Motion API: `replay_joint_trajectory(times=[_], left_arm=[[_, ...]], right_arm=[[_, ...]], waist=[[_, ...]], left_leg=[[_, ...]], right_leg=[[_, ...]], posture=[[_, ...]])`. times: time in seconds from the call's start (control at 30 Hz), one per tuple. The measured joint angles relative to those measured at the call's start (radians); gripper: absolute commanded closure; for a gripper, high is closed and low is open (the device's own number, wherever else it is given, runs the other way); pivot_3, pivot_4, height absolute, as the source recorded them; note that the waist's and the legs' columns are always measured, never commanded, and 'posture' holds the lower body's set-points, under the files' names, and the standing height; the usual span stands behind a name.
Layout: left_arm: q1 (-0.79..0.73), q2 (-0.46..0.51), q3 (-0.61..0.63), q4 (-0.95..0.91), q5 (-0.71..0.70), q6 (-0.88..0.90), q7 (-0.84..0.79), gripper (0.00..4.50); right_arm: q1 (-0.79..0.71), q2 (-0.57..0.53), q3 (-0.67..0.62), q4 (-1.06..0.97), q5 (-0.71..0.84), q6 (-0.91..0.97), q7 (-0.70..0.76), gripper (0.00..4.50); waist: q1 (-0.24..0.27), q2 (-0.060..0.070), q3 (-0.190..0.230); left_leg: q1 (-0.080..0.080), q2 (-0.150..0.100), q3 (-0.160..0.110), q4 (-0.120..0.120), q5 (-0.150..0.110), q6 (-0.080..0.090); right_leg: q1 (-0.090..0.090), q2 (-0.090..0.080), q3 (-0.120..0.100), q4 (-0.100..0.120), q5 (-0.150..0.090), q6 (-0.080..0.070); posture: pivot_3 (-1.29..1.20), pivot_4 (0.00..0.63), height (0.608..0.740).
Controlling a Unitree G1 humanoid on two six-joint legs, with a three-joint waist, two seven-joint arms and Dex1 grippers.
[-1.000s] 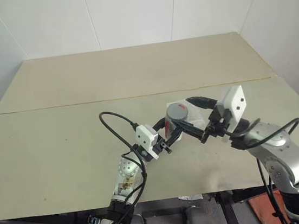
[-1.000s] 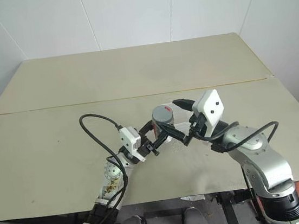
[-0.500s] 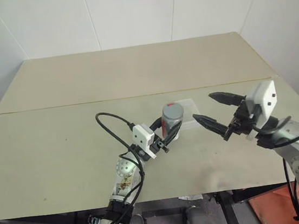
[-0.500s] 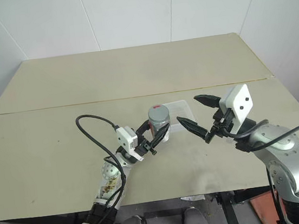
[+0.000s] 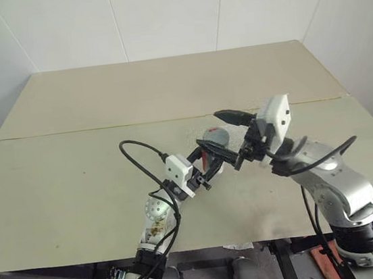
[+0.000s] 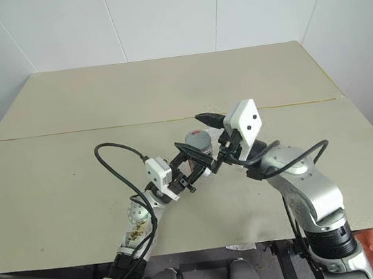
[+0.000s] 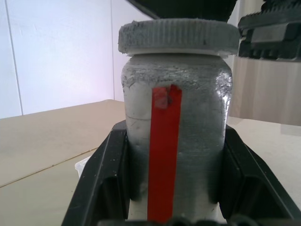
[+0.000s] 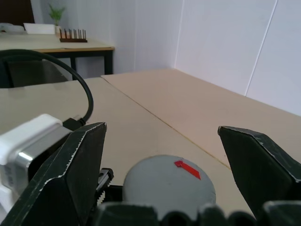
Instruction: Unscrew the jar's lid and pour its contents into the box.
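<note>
Progress is early: the lid (image 7: 177, 36) sits on the jar (image 7: 176, 136), so unscrewing and pouring are both left to do. At mid-frame in the left eye view, the left gripper (image 5: 211, 163) is clamped on the jar's body, holding it upright above the table (image 5: 76, 187). The right gripper (image 5: 223, 135) has its fingers spread wide on either side of the lid, not closed on it. I cannot make out the box behind the two arms.

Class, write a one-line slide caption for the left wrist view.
Left gripper clamps the jar, lid on.
</note>
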Motion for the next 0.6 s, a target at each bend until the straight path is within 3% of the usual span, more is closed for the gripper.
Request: replay_joint_trajectory(times=[0.6], left_arm=[[0.002, -0.005, -0.003, 0.0, 0.008, 0.0, 0.0, 2.55]], right_arm=[[0.007, 0.027, 0.002, 0.044, -0.083, -0.019, -0.006, 0.06]], waist=[[-0.003, 0.0, 0.0]], left_leg=[[0.0, 0.0, 0.0, 0.0, 0.0, 0.0]], right_leg=[[0.0, 0.0, 0.0, 0.001, -0.001, 0.002]], posture=[[0.0, 0.15, 0.74]])
